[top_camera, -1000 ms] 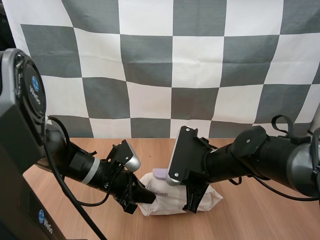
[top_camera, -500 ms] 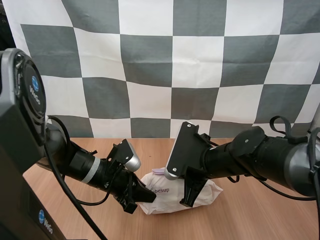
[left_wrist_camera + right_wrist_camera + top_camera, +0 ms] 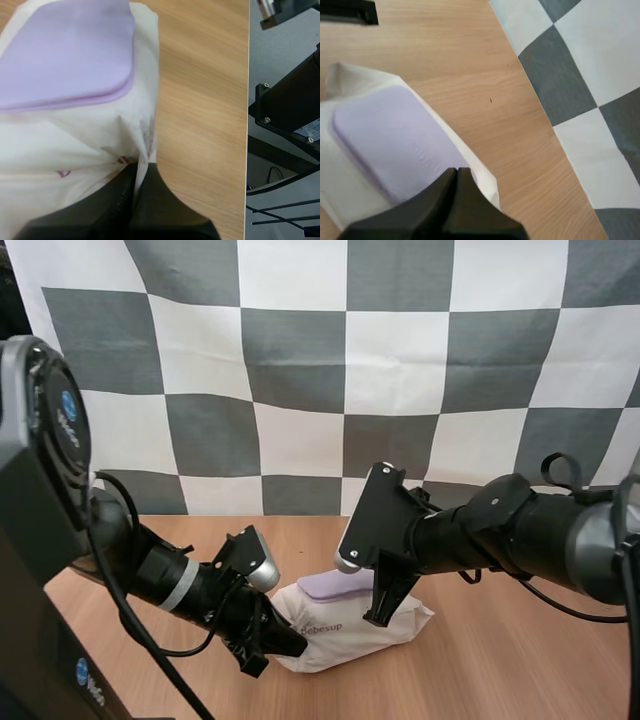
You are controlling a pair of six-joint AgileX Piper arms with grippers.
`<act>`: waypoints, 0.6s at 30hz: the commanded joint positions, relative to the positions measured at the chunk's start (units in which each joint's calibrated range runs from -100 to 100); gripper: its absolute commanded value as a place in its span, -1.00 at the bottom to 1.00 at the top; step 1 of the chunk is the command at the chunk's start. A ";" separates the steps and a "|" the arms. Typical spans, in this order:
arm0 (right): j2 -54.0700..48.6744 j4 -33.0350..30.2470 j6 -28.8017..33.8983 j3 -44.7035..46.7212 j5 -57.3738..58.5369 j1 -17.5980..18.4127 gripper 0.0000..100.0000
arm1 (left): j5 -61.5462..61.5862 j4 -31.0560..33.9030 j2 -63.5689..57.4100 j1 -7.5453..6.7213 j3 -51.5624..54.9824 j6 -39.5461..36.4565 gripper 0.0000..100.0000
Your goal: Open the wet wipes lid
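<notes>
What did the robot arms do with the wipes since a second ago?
The right gripper rose a little, so the purple lid now shows beside it. The left gripper dipped slightly and still pinches the end of the pack of wet wipes. The lid is flat and closed as before, and the pack stays on the table.

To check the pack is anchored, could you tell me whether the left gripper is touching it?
Touching. The left wrist view shows the left gripper pinching a fold of the wet wipes pack between its tips.
</notes>
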 commanded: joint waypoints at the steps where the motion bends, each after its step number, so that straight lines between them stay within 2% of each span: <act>1: 1.51 -0.01 -0.05 0.13 -2.54 0.58 -1.00 | 0.18 -0.53 -0.01 -0.03 -0.05 0.94 -1.00; 9: 1.58 -0.96 -0.05 0.13 -5.87 1.07 -1.00 | 0.18 -0.53 -0.01 -0.03 -0.05 0.94 -1.00; 13: -2.49 -7.06 -0.05 0.13 -4.55 1.07 -1.00 | 0.18 -0.64 -0.01 -0.03 -0.05 0.94 -1.00; 16: -6.67 -14.91 -0.05 0.13 5.06 1.07 -1.00 | 0.18 -0.75 -0.01 -0.03 -0.05 0.94 -1.00; 18: -7.90 -17.55 0.65 0.13 11.40 1.07 -1.00 | 0.18 -1.16 -0.01 -0.03 -0.05 0.94 -1.00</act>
